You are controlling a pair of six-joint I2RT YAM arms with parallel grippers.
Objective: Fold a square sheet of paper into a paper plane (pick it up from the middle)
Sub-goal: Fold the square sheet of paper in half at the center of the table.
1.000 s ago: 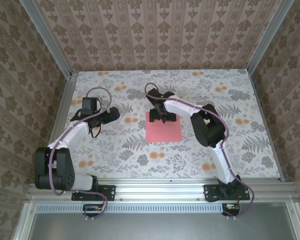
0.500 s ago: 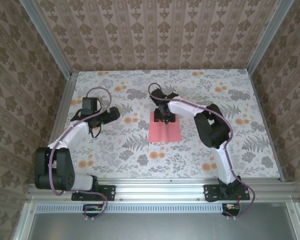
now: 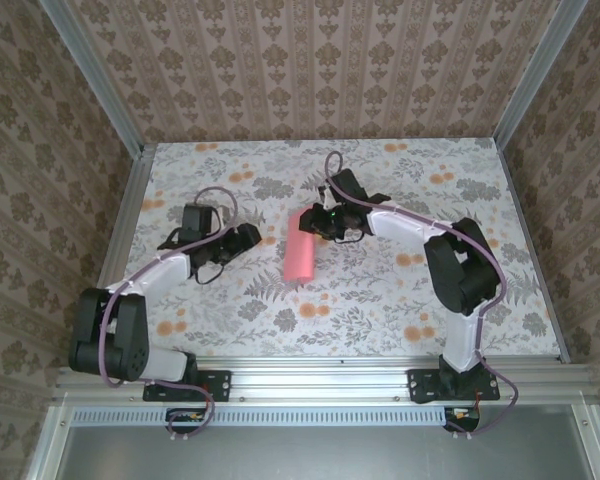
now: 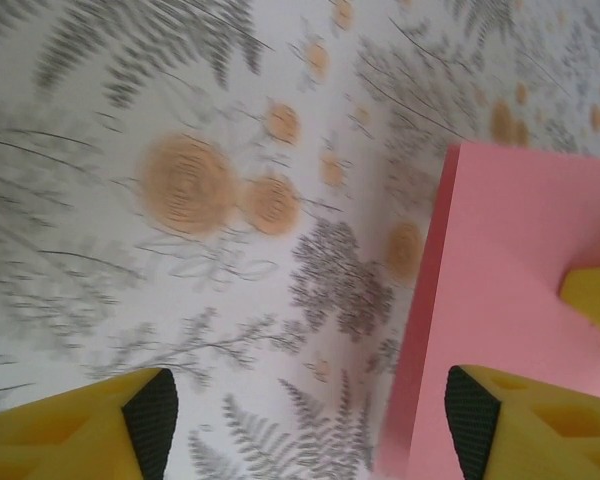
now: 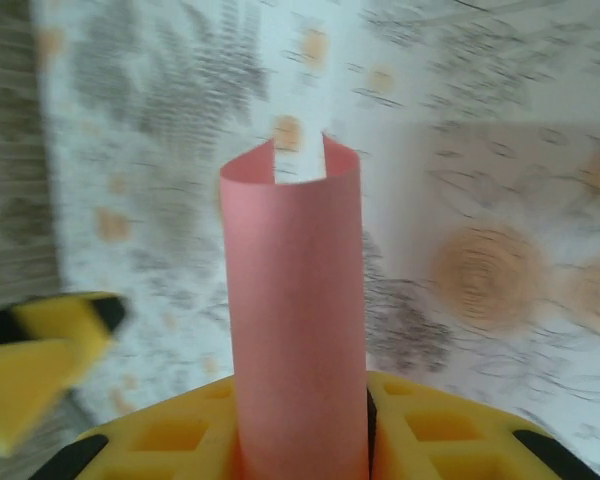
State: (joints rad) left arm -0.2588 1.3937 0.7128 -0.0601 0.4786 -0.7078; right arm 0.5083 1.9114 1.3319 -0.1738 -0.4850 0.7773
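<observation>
Two grippers meet near the centre of the top view. The right gripper (image 3: 317,224) pinches the square sheet of paper (image 3: 300,258) at one end. Squeezed there, the thin pink-red sheet bows into a smooth tube with both side edges nearly meeting. That hold probably serves to lift it off the floral-printed surface (image 3: 400,290) for folding. The left gripper (image 3: 248,237) hovers just left of it, its yellow fingers (image 4: 80,425) spread with nothing between them, perhaps ready to take the sheet's straight, sharp edge.
</observation>
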